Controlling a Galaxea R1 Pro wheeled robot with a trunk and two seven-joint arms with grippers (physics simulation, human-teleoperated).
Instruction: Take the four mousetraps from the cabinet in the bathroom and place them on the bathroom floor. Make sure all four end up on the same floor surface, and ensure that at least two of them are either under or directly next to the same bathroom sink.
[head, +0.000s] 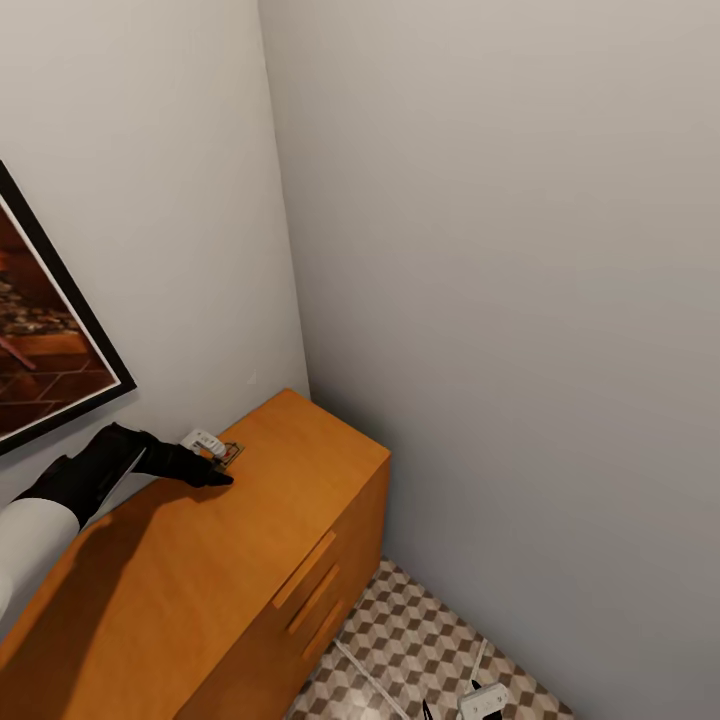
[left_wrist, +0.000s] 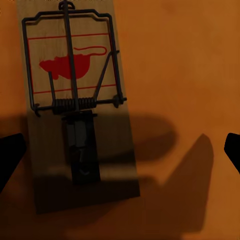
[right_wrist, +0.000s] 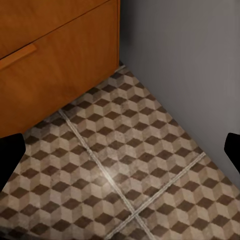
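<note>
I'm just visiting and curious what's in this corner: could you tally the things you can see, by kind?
Mousetrap on the cabinet top: 1
Orange-wood cabinet: 1
Bar handles on its front: 3
Framed picture on the wall: 1
Robot grippers, the left gripper over the trap and the right gripper over the tiled floor: 2
Total: 8

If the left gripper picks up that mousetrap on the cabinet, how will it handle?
The mousetrap is a flat wooden board, so probably stiff and light. Lying flush on the cabinet, it may slide rather than lift. Its wire spring parts look snaggable.
</note>
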